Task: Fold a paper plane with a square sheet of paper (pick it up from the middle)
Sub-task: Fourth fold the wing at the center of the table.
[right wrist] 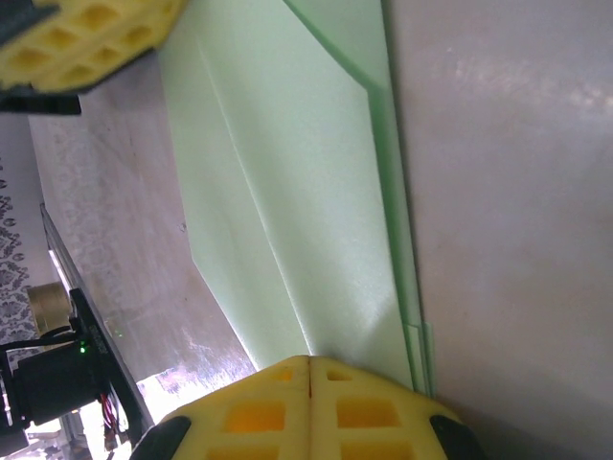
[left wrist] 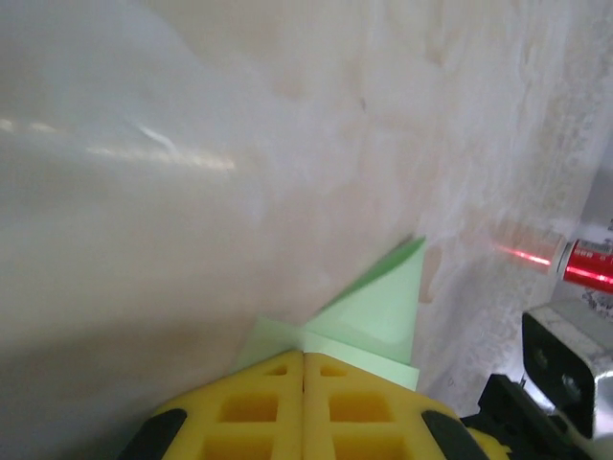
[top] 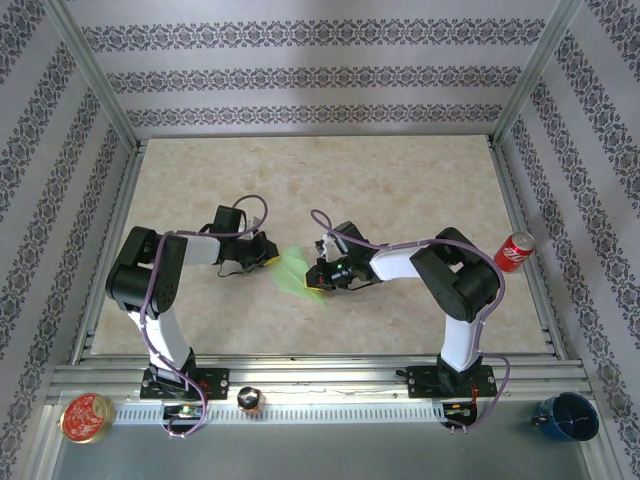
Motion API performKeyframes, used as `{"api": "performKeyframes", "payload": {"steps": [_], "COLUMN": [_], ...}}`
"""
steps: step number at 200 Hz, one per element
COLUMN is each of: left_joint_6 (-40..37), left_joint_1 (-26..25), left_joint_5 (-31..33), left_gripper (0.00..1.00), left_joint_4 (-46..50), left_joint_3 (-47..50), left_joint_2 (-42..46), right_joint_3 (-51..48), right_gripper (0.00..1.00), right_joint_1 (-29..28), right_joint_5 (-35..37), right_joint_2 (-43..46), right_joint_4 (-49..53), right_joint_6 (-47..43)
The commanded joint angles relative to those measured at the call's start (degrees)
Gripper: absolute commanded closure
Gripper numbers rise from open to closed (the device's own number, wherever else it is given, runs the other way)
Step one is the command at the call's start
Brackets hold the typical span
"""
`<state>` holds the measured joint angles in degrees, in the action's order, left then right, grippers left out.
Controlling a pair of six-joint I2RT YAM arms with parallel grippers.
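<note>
The pale-green sheet of paper (top: 296,270) is folded into a slim, creased, pointed paper plane shape and spans the gap between both grippers just above the table's middle. My left gripper (top: 270,258) is shut on its left end; in the left wrist view the yellow fingertips (left wrist: 278,383) meet, and a pointed flap of the paper (left wrist: 383,307) sticks out past them. My right gripper (top: 318,280) is shut on the other end. In the right wrist view the long creased paper (right wrist: 287,192) runs away from the closed gripper (right wrist: 309,362) toward the left gripper's yellow fingers (right wrist: 86,38).
A red soda can (top: 515,250) lies at the table's right rail, also seen as the red can (left wrist: 589,264). On the near ledge sit a red tin (top: 87,417), a small dark knob (top: 248,400) and a blue cup (top: 565,415). Metal frame posts border the table.
</note>
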<state>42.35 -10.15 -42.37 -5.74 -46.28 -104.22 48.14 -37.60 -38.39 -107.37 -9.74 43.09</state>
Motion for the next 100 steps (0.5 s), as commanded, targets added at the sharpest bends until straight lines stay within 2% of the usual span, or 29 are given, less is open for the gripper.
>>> {"api": "performKeyframes", "payload": {"steps": [1, 29, 52, 100], "left_joint_6": [-2.8, -3.5, -2.6, -1.3], "left_joint_1": [3.9, 4.4, 3.6, -4.3], "left_joint_5": [7.5, 6.7, 2.8, 4.4], "left_gripper": [0.94, 0.94, 0.93, 0.91], "left_joint_4": [2.2, 4.7, 5.4, 7.7], "left_joint_3": [-1.9, -3.8, -4.8, -4.7], "left_joint_2": [-1.5, 1.5, 4.5, 10.4], "right_joint_3": [-3.1, -2.2, -0.7, 1.7], "right_gripper": [1.00, 1.00, 1.00, 1.00], "right_joint_1": [0.3, 0.1, -0.2, -0.7], "right_joint_5": [3.4, 2.8, 2.4, 2.5], "right_joint_2": [-1.3, -1.4, -1.3, -0.5], "right_joint_4": [8.9, 8.5, 8.4, 7.9], "right_joint_6": [-1.3, -1.0, -0.5, 1.4]}}
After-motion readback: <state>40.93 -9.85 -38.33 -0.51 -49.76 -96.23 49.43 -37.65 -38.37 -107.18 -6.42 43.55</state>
